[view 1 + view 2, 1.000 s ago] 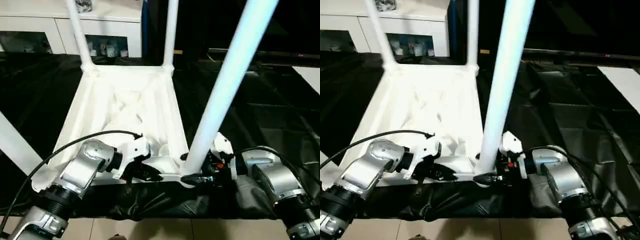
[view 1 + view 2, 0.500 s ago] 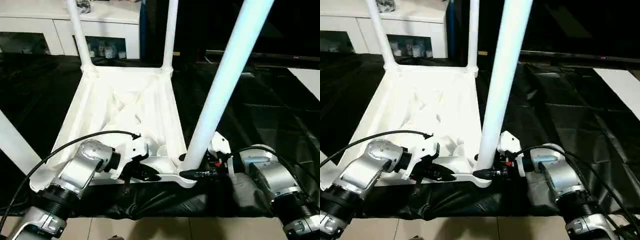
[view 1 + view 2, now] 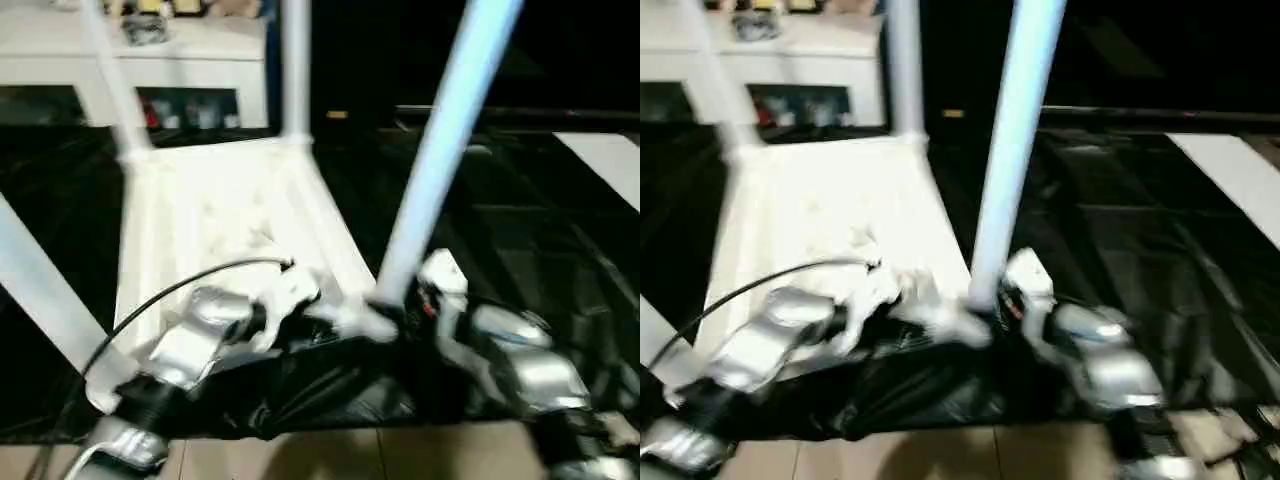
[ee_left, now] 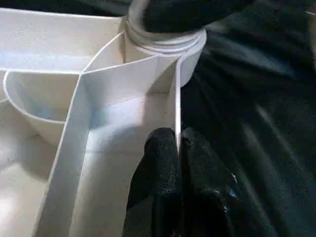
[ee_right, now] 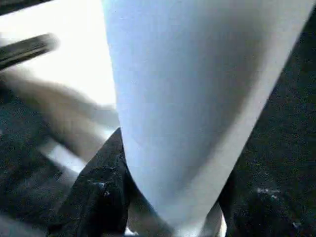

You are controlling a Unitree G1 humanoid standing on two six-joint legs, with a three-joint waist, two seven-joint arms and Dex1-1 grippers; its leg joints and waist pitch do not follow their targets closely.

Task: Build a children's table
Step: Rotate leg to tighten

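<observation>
Support surface: black sheeting [image 3: 520,230], creased and glossy, spread wide. Lying directly on it: the children's table top [image 3: 215,215], white, ribbed underside up (legs standing upward from its corner sockets). The sheeting's near edge [image 3: 330,415] stops at a pale tiled floor [image 3: 980,455].

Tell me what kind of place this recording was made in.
Probably an indoor room set up as a test area: a white glass-door cabinet stands at the back, black sheeting covers the work surface under the upturned table top, and pale floor tiles show below.

White children's table [image 3: 215,215] upside down, four legs upright
</observation>
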